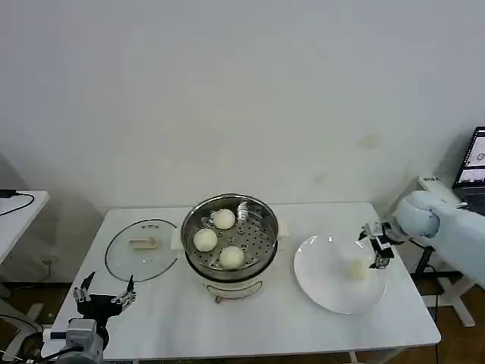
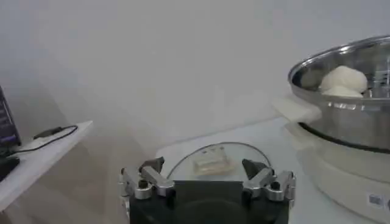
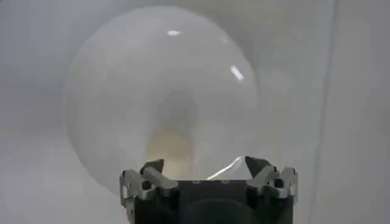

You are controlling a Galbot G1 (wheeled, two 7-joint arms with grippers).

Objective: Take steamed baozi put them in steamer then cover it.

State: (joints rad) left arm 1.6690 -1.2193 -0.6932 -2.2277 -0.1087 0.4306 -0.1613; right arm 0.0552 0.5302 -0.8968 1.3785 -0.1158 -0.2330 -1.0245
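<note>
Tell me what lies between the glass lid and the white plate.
In the head view, the steamer stands between the cover and the plate, with three baozi on its perforated tray.

We count four baozi (image 1: 223, 219) (image 1: 205, 240) (image 1: 232, 258) (image 1: 356, 269), one steamer (image 1: 261, 211), one cover (image 1: 121, 254), one plate (image 1: 318, 284), and two grippers (image 1: 104, 292) (image 1: 377, 243).

Pale blue-white rounded shell covers the right arm (image 1: 443, 220); both grippers black with black fingertips (image 2: 149, 181) (2 each).
</note>
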